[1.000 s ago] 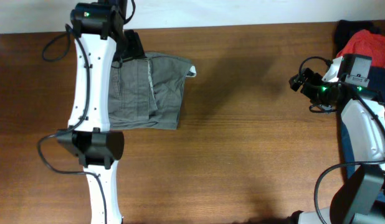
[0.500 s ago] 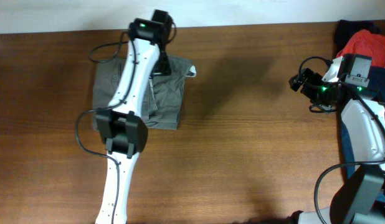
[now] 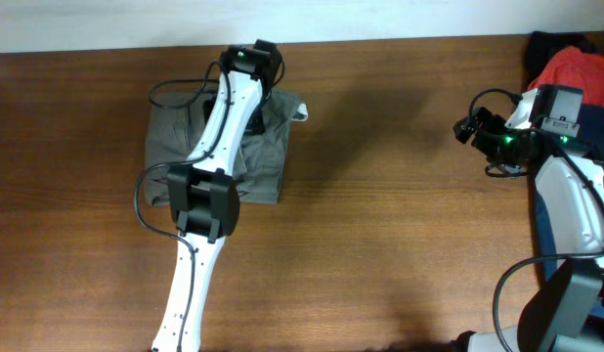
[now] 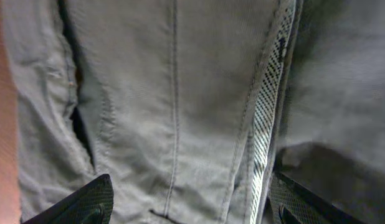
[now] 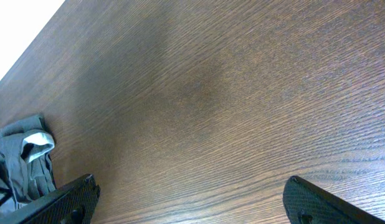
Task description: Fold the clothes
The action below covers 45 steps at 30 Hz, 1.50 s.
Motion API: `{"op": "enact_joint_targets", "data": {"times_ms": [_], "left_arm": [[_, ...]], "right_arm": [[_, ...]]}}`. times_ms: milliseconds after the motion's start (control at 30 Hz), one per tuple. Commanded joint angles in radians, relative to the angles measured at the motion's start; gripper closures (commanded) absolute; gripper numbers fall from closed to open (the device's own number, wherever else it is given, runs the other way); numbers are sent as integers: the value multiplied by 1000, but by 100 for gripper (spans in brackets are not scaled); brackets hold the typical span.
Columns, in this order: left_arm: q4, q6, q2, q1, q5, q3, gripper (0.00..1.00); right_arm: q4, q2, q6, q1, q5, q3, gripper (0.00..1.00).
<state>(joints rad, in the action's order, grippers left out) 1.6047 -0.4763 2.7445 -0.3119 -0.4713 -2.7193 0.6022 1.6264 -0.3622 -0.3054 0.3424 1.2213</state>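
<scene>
The grey-olive shorts (image 3: pixel 175 142) lie folded into a rough square at the back left of the table, a white tag (image 3: pixel 300 114) poking out at their right top corner. My left gripper (image 3: pixel 258 103) hovers over the shorts' upper right part. It is open and empty, with seams and a mesh-lined pocket edge (image 4: pixel 267 118) between its fingers (image 4: pixel 189 202). My right gripper (image 3: pixel 468 129) is open and empty at the far right, above bare wood (image 5: pixel 192 205). The shorts' corner shows at the left edge of the right wrist view (image 5: pixel 21 155).
A red garment (image 3: pixel 576 68) and a dark garment (image 3: pixel 548 44) are piled at the back right corner, behind the right arm. The table's back edge (image 3: pixel 380 41) runs just behind the shorts. The left arm crosses the shorts.
My left arm has swung to the right across the shorts, from their left part to their upper right part. The shorts' left half is now uncovered. The right arm has not moved.
</scene>
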Motion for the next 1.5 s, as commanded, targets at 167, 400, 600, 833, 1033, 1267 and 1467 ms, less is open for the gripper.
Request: {"op": "enact_joint_targets", "data": {"times_ms": [167,400,600,833,1033,1267,1467], "left_arm": [[-18,-17,56,-4,-23,-10,20],[-18,-17,68,-3,-23,-10,21],[1,-19,97,0,-23,-10,33],[8,-29,103,5,-23,-10,55],[8,-28,103,5,-24,-10,84],[84,-48,95,5,-68,-22,99],[84,-61,13,5,-72,-37,99]], "right_arm": [[0,-4,3,-3,5,1,1],[0,-4,3,-3,5,1,1],[0,-4,3,-3,5,1,1],[0,-4,3,-3,5,1,1],[0,-4,3,-3,5,1,1],[0,-4,3,-3,5,1,1],[0,-4,3,-3,5,1,1]]}}
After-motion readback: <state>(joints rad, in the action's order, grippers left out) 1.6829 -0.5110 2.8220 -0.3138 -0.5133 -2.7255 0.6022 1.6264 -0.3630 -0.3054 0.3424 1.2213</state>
